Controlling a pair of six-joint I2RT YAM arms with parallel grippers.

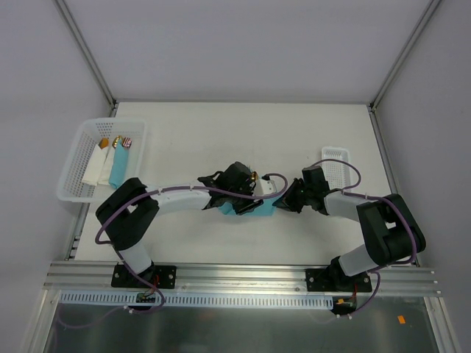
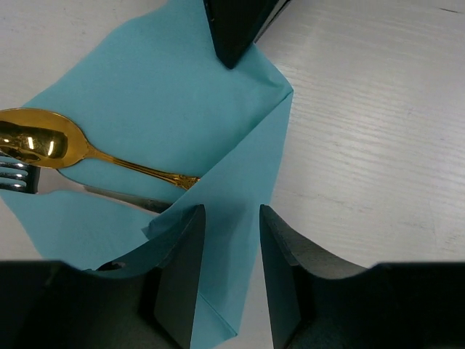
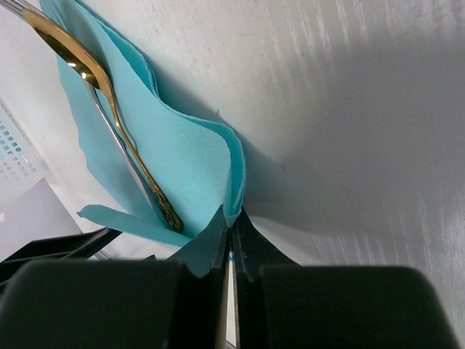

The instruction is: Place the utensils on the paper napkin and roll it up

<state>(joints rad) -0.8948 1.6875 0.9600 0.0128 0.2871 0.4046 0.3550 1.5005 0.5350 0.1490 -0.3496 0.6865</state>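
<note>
On the table (image 1: 191, 140), the turquoise paper napkin (image 2: 167, 94) lies partly folded between both arms. The left tool (image 2: 231, 218) stands spread astride its folded flap; the right tool (image 3: 231, 222) is pinching its doubled edge. A gold spoon (image 2: 43, 142) and fork (image 2: 18, 177) rest on it, handles under the flap.

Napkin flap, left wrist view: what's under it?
The handles of the gold spoon and silver fork run under the folded flap of the paper napkin. Their ends are covered; anything else beneath cannot be seen.
</note>
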